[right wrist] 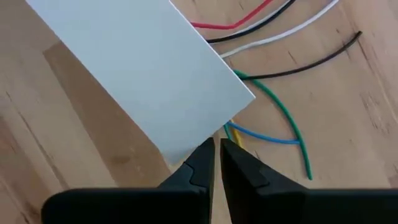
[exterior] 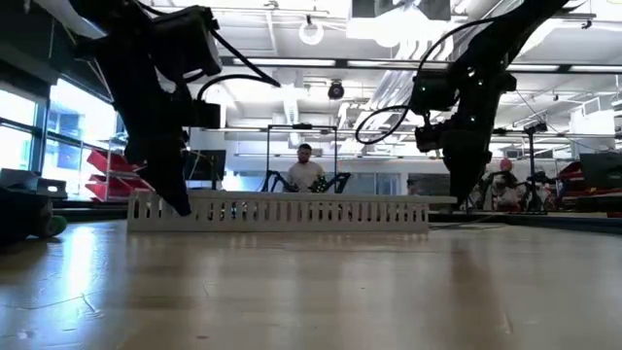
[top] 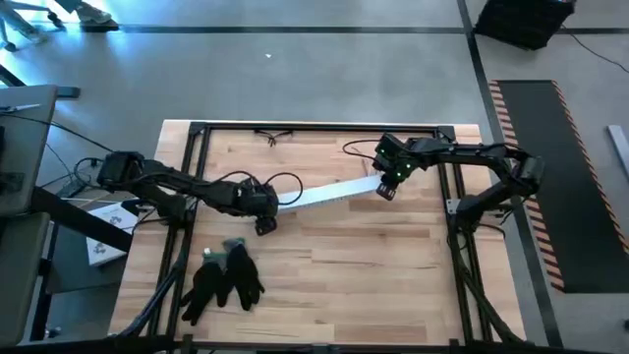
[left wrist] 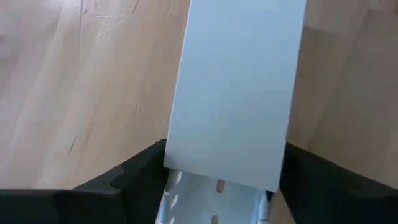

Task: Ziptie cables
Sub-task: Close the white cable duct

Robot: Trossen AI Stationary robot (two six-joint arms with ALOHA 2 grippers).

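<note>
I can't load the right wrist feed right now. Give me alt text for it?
The right gripper, fingers nearly closed, sits at the corner of the flat white channel cover on the wooden table. Thin loose cables in red, black, white, green, blue and yellow fan out from under that cover's end, just beyond the fingertips. The view does not settle whether the fingers grip anything.

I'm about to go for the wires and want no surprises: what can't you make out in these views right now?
- Cables: in the right wrist view, their run under the white cover is hidden.
- Right end effector: whether its nearly closed fingers pinch anything.
- Left end effector: the cover hides its fingertips.
- High view: cables too thin to see.
</note>
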